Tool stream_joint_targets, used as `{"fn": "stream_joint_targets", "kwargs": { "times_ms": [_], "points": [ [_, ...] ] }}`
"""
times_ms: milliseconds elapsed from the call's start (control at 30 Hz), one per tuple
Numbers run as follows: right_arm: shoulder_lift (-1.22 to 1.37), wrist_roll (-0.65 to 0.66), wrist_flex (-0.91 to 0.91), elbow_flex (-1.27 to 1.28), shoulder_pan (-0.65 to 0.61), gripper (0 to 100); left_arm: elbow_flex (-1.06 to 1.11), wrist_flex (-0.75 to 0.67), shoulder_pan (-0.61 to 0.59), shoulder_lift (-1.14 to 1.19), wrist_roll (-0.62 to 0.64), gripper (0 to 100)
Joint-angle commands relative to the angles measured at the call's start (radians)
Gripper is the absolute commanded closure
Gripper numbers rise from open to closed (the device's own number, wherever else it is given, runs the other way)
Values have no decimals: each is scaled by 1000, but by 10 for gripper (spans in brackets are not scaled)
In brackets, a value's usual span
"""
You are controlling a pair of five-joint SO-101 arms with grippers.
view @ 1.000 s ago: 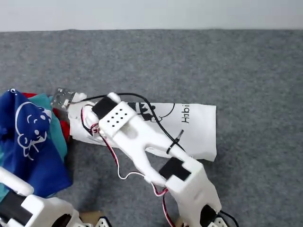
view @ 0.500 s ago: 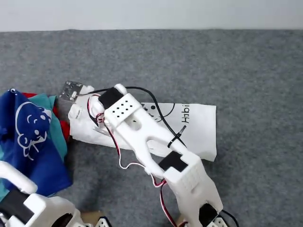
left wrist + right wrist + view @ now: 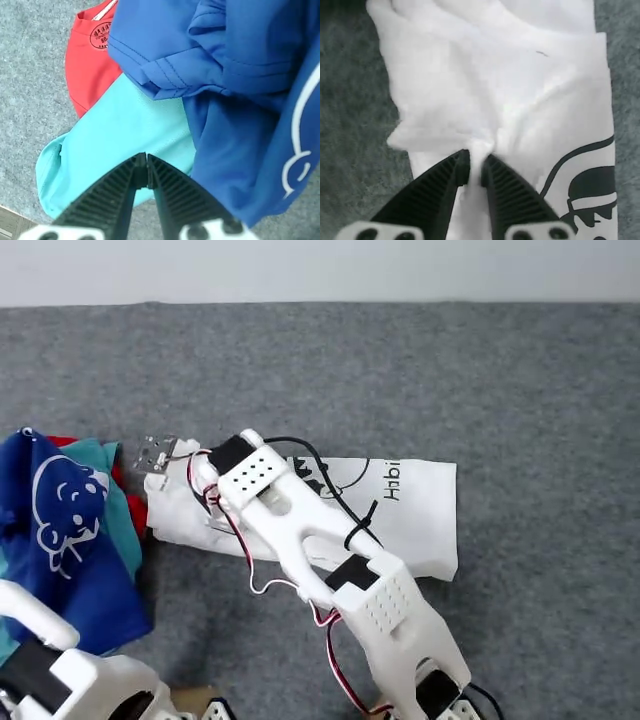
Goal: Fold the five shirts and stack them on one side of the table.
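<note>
A white shirt point(image 3: 400, 510) with black print lies folded into a band across the middle of the grey table. My right gripper point(image 3: 160, 454) is at its left end. In the right wrist view the right gripper point(image 3: 475, 167) is shut on a pinch of the white shirt point(image 3: 520, 90). At the table's left edge lies a heap of shirts: a blue shirt point(image 3: 55, 530) with a white print on top, a teal shirt point(image 3: 118, 505) and a red shirt point(image 3: 132, 508) beneath. My left gripper point(image 3: 146, 165) is shut, with nothing in it, just above the teal shirt point(image 3: 125, 135) beside the blue shirt point(image 3: 240, 90).
The right arm point(image 3: 330, 570) stretches diagonally over the white shirt from the near edge. The left arm's base point(image 3: 60, 675) sits at the near left corner. Bare grey table point(image 3: 400, 370) extends behind and to the right of the white shirt.
The right gripper swung a little toward the far side, then came back down at the white shirt's left end, slightly further right. The heap stayed put and the left arm shifted slightly.
</note>
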Motion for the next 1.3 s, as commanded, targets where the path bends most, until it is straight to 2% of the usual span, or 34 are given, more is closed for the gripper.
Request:
{"fn": "stream_joint_targets", "kwargs": {
  "times_ms": [0, 200, 400, 833, 1067, 1267],
  "points": [
    [-33, 20, 35, -72, 10, 990, -2, -21, 6, -46, -6, 994],
    [-65, 20, 245, -216, -18, 988, -2, -21, 6, -41, -6, 994],
    [-62, 14, 437, -308, -131, 988, -2, -23, 8, -38, -3, 994],
    [-61, -121, 438, -204, -337, 977, -5, -23, 8, -43, -5, 994],
    [-74, -269, 440, -170, -325, 744, -5, -23, 8, -40, -6, 994],
    [-159, -269, 437, -170, -242, 761, -5, -23, 8, -40, -6, 994]
  ]
}}
